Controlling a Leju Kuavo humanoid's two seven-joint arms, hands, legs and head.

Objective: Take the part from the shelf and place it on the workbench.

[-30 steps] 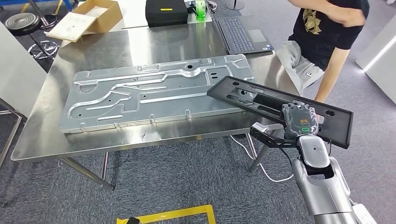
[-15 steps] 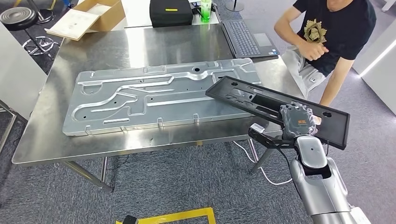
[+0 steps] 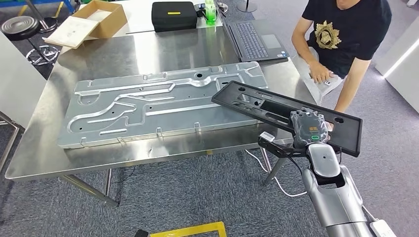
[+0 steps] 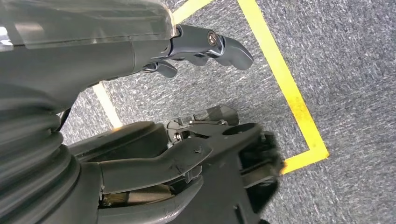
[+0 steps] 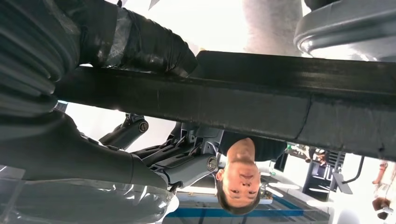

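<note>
The long black plastic frame panel with cut-out slots (image 3: 276, 111) sits right of centre in the head view, tilted, its upper-left end over the steel workbench (image 3: 163, 49) and overlapping the corner of the large stamped silver metal plate (image 3: 158, 101); its lower-right end hangs beyond the bench edge. You are in the placing step, as I judge it: the part is off the shelf and not yet resting flat. Next you need to bring it further toward the frame's left and lower it level, minding the plate beneath. Your right hand (image 3: 309, 127) grips the panel's near edge, fingers over, thumb under. Your left hand (image 4: 201, 44) hangs over grey carpet, fingers curled, holding nothing. A seated person (image 3: 346, 34) is at the upper right.
</note>
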